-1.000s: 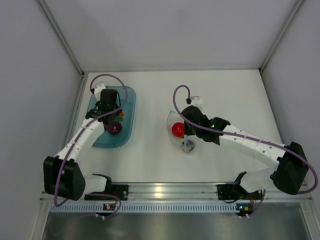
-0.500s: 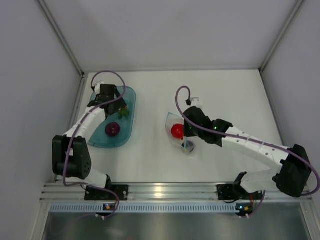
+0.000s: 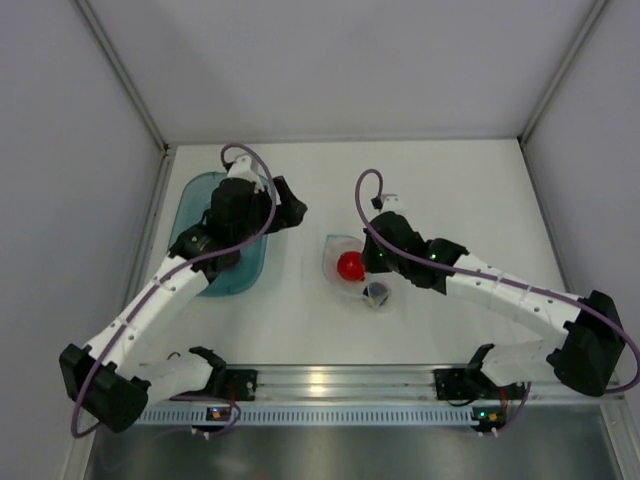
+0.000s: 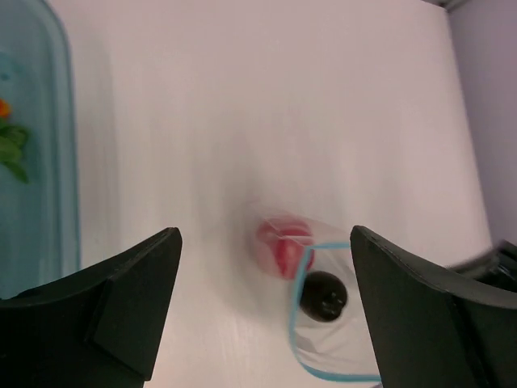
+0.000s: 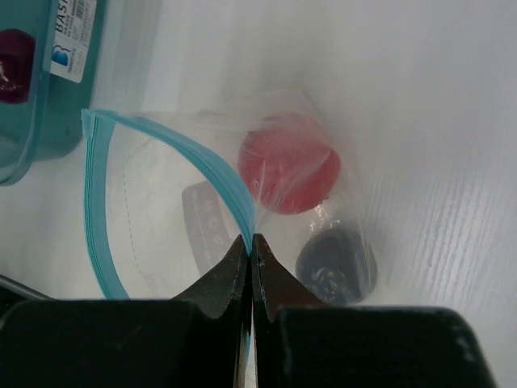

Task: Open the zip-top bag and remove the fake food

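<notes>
left claw (image 4: 264, 242): spread, empty, above the tabletop (image 4: 242, 81), bag just ahead of its tips
right claw (image 5: 252, 242): pressed together on the zip strip (image 5: 97, 210), holding the mouth agape
zip-top bag (image 5: 161, 218): open, at right claw's tips
in bag: red ball (image 5: 289, 171) just past those tips, dark piece (image 5: 335, 264) beside them
tub (image 5: 36, 105): holds purple piece (image 5: 12, 56), green-orange bit (image 4: 10, 145)
progress: opening done; two pieces left to pull, I'd say

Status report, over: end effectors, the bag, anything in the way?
Left end effector open, empty. Right end effector shut on zip-top bag at its blue strip, mouth open. Red piece, dark piece inside. Nothing blocking the mouth.
</notes>
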Controlling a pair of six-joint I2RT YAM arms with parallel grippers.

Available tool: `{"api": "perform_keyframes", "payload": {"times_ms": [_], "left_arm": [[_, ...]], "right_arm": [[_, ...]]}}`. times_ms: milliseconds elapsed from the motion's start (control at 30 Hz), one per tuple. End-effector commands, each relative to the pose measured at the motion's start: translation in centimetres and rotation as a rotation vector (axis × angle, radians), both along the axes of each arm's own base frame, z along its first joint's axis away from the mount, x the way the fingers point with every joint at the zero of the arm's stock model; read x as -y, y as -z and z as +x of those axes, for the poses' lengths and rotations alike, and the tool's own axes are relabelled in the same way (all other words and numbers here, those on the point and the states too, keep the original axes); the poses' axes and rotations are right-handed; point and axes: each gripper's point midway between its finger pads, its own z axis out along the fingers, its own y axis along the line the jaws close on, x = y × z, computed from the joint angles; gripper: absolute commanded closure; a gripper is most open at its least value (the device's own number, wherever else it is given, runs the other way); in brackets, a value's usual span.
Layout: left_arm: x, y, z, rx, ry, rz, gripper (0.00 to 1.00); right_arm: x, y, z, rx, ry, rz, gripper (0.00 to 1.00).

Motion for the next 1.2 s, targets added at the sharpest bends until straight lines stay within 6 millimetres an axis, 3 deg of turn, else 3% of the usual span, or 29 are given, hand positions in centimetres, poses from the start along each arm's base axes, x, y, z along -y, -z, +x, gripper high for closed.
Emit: {"api": "perform_keyframes", "payload": {"times_ms": [0,100,167,367,400,433,500,533,667,767,900,1033,1100,1167], "left_arm": [[4.1,-2.9,-3.2,0.067,0.112,-0.094,0.10],[7.2,-3.6,-5.6,0.084,0.201,-0.152,0.17],[9.0,-3.9,-6.9,0.097,0.252,-0.192,0.28],[12.6,-2.4,-9.0,0.070,0.324,-0.217,0.57],[12.8,-2.1,-9.0,0.065,0.317,-0.208,0.60],[13.3,-1.4,-9.1,0.053,0.320,-0.195,0.71],[13.8,-0.3,-9.5,0.044,0.320,-0.167,0.76],[13.9,0.5,-9.6,0.032,0.316,-0.151,0.84],[13.5,4.2,-9.7,-0.006,0.283,-0.083,0.94],[13.3,6.3,-9.7,-0.029,0.275,-0.064,1.00],[13.1,8.9,-9.5,-0.060,0.256,-0.015,1.00],[13.0,11.8,-8.2,-0.064,0.231,0.095,1.00],[13.0,12.3,-7.3,-0.051,0.213,0.143,1.00],[13.0,13.5,-6.8,-0.055,0.199,0.183,0.94]], "right_arm": [[-1.9,-2.7,0.4,0.033,-0.011,0.145,1.00],[-2.9,-2.8,0.2,0.010,-0.031,0.192,1.00],[-3.5,-3.3,0.0,0.012,-0.042,0.238,1.00],[-4.9,-3.8,-0.5,-0.007,-0.044,0.350,1.00],[-5.2,-4.2,-0.4,-0.004,-0.038,0.379,1.00],[-5.3,-4.3,-0.4,-0.003,-0.036,0.390,1.00],[-5.4,-4.2,-0.4,-0.005,-0.025,0.417,1.00],[-5.4,-4.2,-0.4,-0.004,-0.020,0.421,1.00],[-5.1,-4.1,-0.4,0.000,0.001,0.444,1.00],[-4.8,-3.8,-0.2,0.007,0.017,0.440,1.00],[-4.1,-3.4,0.1,0.012,0.037,0.414,1.00],[-3.4,-2.7,0.5,-0.002,0.031,0.394,1.00],[-3.2,-2.1,0.2,-0.030,0.008,0.394,1.00],[-2.5,-1.3,0.4,-0.050,0.009,0.398,1.00]]}}
